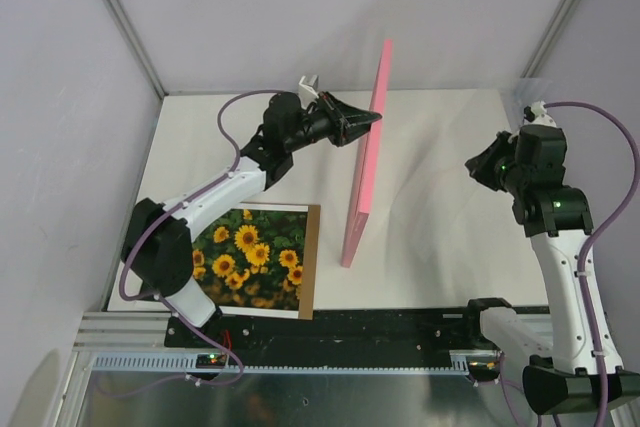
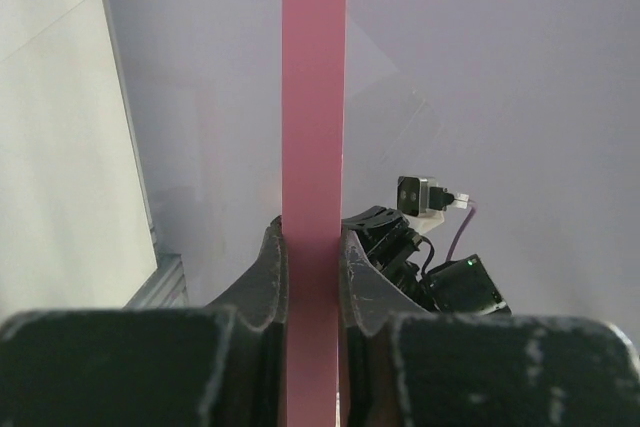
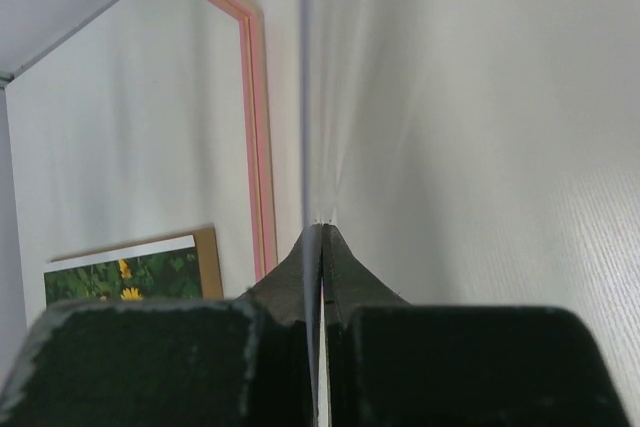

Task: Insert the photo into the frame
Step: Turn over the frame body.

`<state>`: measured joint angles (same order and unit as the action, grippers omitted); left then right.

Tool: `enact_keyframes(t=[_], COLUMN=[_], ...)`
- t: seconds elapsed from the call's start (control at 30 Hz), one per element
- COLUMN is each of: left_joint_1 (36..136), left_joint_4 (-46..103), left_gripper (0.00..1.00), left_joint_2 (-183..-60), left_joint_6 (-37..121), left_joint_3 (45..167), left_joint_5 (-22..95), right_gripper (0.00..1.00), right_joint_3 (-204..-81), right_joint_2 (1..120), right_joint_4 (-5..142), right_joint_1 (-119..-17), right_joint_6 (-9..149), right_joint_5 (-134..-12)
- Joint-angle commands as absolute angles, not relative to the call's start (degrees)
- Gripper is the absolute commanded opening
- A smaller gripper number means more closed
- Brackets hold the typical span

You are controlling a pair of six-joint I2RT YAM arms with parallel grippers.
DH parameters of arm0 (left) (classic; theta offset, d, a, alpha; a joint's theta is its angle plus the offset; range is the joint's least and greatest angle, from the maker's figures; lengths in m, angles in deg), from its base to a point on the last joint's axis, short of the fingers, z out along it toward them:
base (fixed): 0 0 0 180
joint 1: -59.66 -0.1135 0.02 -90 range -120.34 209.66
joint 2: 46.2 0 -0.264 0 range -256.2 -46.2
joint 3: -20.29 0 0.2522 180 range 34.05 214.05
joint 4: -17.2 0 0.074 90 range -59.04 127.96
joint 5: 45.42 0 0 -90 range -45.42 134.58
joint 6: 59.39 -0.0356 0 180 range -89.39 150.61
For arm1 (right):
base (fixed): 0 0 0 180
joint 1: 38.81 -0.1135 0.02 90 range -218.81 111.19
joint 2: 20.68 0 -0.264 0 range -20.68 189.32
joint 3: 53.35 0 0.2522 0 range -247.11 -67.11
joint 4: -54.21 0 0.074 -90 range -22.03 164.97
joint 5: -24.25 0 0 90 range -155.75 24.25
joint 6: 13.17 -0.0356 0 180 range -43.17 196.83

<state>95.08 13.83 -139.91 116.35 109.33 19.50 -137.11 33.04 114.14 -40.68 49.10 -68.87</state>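
Observation:
The pink frame stands on its long edge across the middle of the table, tilted up. My left gripper is shut on its upper edge; in the left wrist view the frame runs between the two fingers. The sunflower photo lies face up at the near left on a brown backing board. My right gripper is to the right of the frame, shut on a thin clear sheet seen edge-on. The right wrist view also shows the frame and the photo.
The white table is walled by pale panels at the back and sides. A black and metal rail runs along the near edge by the arm bases. The right arm's wrist shows behind the frame in the left wrist view.

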Motion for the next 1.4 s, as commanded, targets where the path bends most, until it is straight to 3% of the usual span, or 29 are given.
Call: enact_keyframes(t=[0.0, 0.63, 0.83, 1.37], left_joint_1=[93.42, 87.54, 86.60, 83.09], left_joint_4=[5.44, 5.24, 5.24, 11.88], left_gripper=[0.03, 0.19, 0.30, 0.49], left_joint_2=[-134.49, -132.66, -132.82, -132.20], left_joint_6=[116.83, 116.88, 116.21, 109.84], left_joint_3=[108.06, 101.79, 101.40, 102.96], left_joint_5=[16.12, 11.17, 10.29, 7.28], right_gripper=[0.00, 0.00, 0.00, 0.00], right_joint_3=[-139.89, -139.89, -139.89, -139.89], right_joint_2=[33.44, 36.10, 36.66, 38.24], right_joint_4=[110.16, 108.16, 107.77, 106.48], right_joint_1=[-43.80, -51.18, -52.39, -55.77], right_joint_6=[47.35, 45.08, 44.69, 43.97], right_joint_5=[-64.31, -59.45, -59.00, -57.50])
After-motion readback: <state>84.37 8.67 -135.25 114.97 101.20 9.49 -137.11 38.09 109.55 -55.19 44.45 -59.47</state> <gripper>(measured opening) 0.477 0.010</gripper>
